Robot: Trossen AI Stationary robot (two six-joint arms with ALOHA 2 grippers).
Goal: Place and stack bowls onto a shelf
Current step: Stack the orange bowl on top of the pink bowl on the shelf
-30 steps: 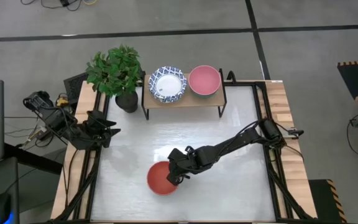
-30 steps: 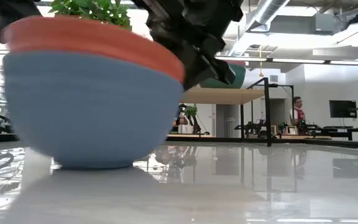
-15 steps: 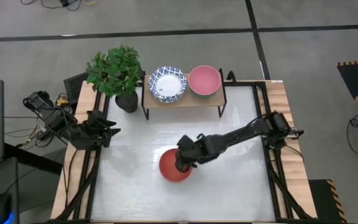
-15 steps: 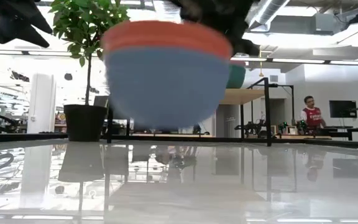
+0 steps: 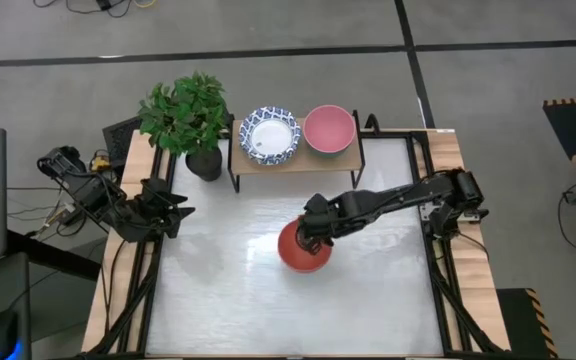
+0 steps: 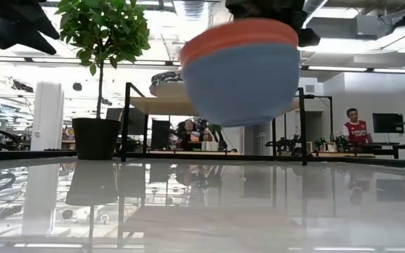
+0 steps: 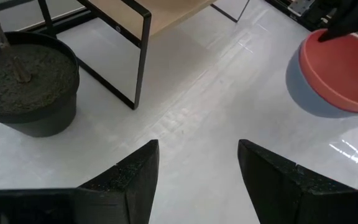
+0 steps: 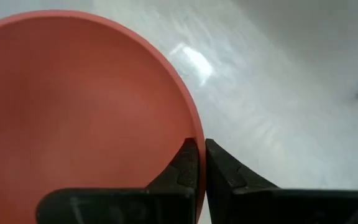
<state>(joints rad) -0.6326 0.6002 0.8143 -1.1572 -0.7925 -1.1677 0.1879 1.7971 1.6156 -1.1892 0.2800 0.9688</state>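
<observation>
1. The right hand [image 5: 315, 226] pinched the rim of the red and grey-blue bowl [image 5: 302, 247], fingers closed on its edge, and held it clear above the counter [image 5: 218, 300], probably so it could pass over the shelf's edge.
2. The left hand [image 5: 175, 209] waited open at the counter's left side.
3. Farther off, the shelf [image 5: 313, 160] carried a blue-patterned bowl [image 5: 270, 135] and a pink bowl [image 5: 328, 129] side by side, beside the plant pot [image 5: 204, 162].

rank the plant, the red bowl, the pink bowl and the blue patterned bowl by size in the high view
1. plant, clearly largest.
2. blue patterned bowl, red bowl and pink bowl: look alike; red is lifted nearer the camera, so no ranking.
</observation>
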